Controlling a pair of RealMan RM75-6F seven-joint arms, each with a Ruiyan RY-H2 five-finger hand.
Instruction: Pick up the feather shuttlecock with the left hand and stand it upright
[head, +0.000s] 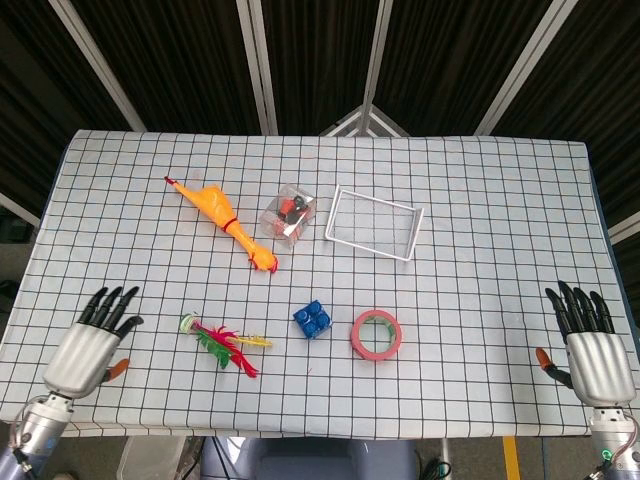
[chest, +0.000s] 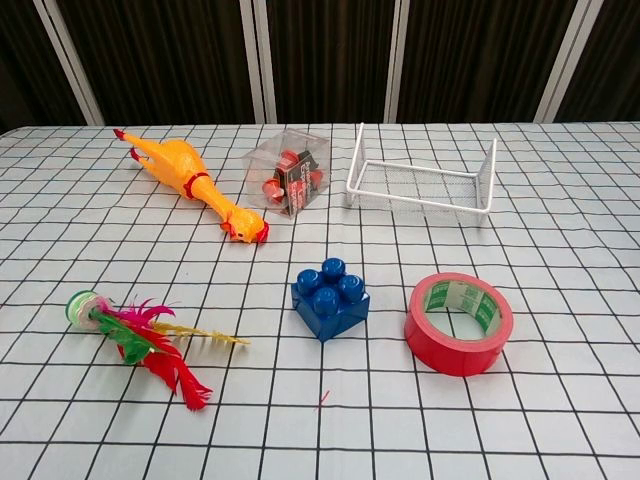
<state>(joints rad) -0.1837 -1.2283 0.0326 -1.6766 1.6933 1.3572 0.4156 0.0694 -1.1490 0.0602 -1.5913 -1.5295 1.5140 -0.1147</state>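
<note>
Task barely begun: feather shuttlecock (head: 217, 340) lies flat left of the blue brick (head: 313, 319), untouched; left hand (head: 88, 346), fingers spread and empty, hovers left of it—grasp and uprighting remain.

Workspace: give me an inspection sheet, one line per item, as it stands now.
Surface: table under a white cloth with a black grid.
Job's things: shuttlecock lying on its side, round base toward the left edge, feathers toward the brick; untouched.
Clutter: rubber chicken, clear box with red items inside, white wire tray, blue brick, red tape roll.
Hands: left hand open, over the table's near left corner, left of the shuttlecock, apart from it. Right hand open at the near right edge, holding nothing.
Cables: black ones below the table's near edge.
Surroundings: dark curtains with pale slanted bars behind the table.
</note>
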